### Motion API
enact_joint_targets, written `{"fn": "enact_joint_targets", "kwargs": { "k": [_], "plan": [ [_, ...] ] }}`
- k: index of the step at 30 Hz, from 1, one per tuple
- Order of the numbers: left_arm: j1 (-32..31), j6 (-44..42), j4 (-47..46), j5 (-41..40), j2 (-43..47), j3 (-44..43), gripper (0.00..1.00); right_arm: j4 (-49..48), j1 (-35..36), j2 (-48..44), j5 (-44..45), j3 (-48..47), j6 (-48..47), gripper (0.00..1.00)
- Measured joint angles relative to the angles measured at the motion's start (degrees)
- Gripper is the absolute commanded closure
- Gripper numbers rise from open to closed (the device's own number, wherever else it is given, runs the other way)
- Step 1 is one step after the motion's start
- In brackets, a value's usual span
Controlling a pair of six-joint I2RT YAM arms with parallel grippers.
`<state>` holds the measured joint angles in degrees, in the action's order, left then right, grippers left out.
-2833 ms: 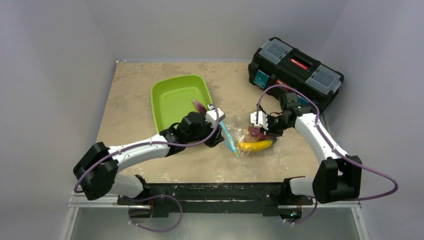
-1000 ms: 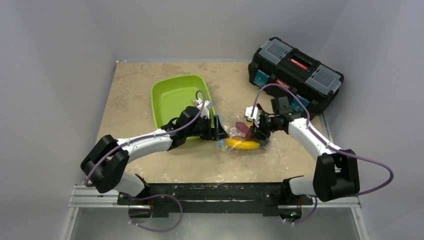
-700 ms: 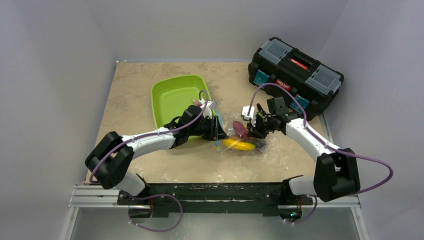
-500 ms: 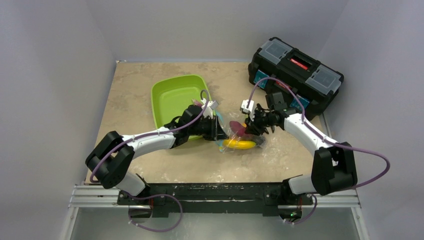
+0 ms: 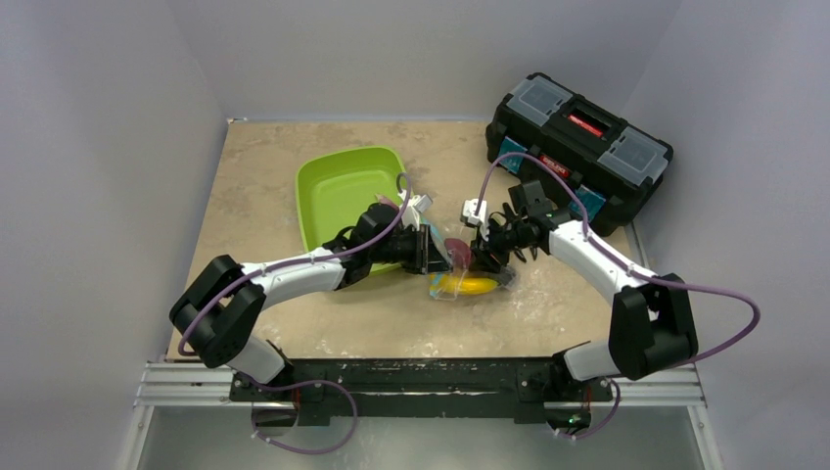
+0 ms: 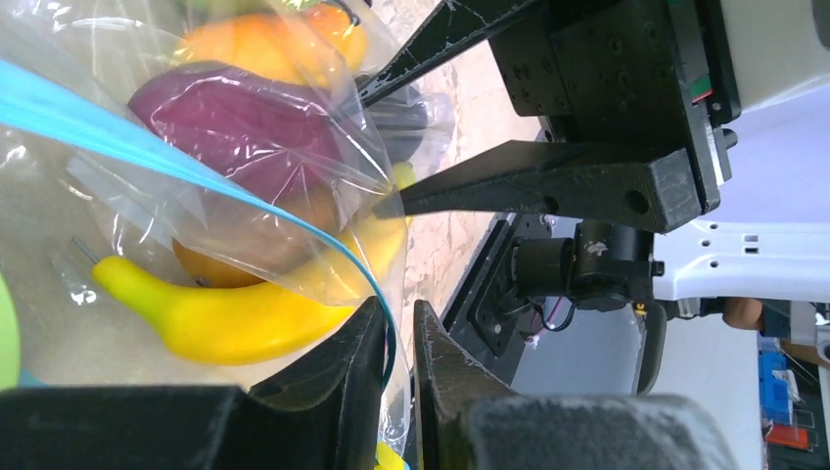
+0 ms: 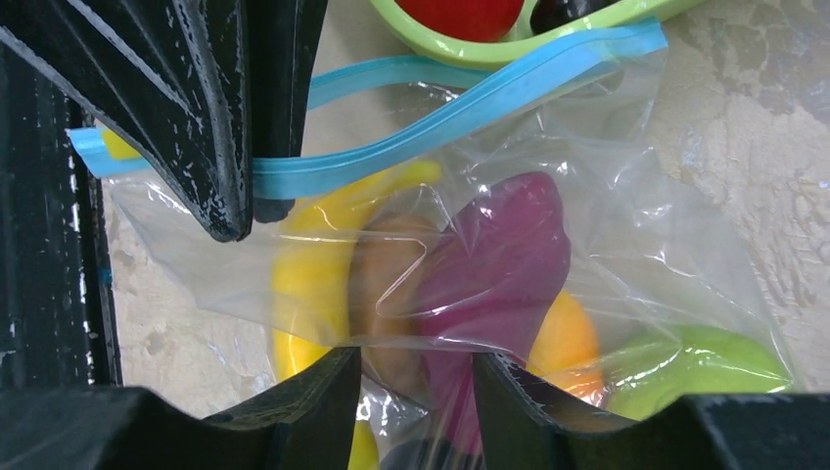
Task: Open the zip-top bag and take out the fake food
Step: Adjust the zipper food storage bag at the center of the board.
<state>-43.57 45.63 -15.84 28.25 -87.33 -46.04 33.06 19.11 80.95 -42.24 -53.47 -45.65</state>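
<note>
The clear zip-top bag (image 5: pixel 468 278) lies on the table between my two grippers. Its teal zipper strip (image 7: pixel 460 113) runs along the side facing the tray. Inside it are fake food pieces: a yellow banana (image 6: pixel 215 315), a purple eggplant (image 7: pixel 501 262), a brown kiwi (image 7: pixel 387 294), an orange piece (image 7: pixel 565 343) and a green pear (image 7: pixel 707 367). My left gripper (image 6: pixel 399 328) is shut on the zipper strip at the bag's near corner. My right gripper (image 7: pixel 418 367) stands open against the bag's far side. Its fingertips (image 6: pixel 391 206) touch the film over the eggplant.
A lime-green tray (image 5: pixel 345 191) sits just behind the left gripper, with a red apple (image 7: pixel 460 15) and a dark plum (image 7: pixel 565 8) in it. A black toolbox (image 5: pixel 577 137) stands at the back right. Grey walls close in the table on three sides.
The left gripper has closed on the zipper strip. The right arm has swung left to the bag and its jaws have spread. The bag has shifted slightly toward the tray.
</note>
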Motion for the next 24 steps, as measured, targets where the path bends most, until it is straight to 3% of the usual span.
{"fn": "enact_joint_targets", "kwargs": {
  "k": [8,14,19,24],
  "plan": [
    [0.00,1.38,-6.49,0.70,0.50,1.31,0.85,1.51,-0.81,0.09,0.24,-4.98,-0.52,0.50],
    [0.00,2.43,-9.07,2.12,0.50,1.66,0.80,0.33,-0.83,3.45,1.05,-5.01,1.16,0.58],
    [0.00,2.80,-9.20,2.19,0.50,1.81,0.63,-1.05,-0.74,4.92,2.45,-4.68,1.90,0.73],
    [-0.07,1.25,-6.78,1.09,1.20,1.92,0.42,-0.98,-0.79,5.68,1.97,-4.68,1.73,0.68]
  ]
}}
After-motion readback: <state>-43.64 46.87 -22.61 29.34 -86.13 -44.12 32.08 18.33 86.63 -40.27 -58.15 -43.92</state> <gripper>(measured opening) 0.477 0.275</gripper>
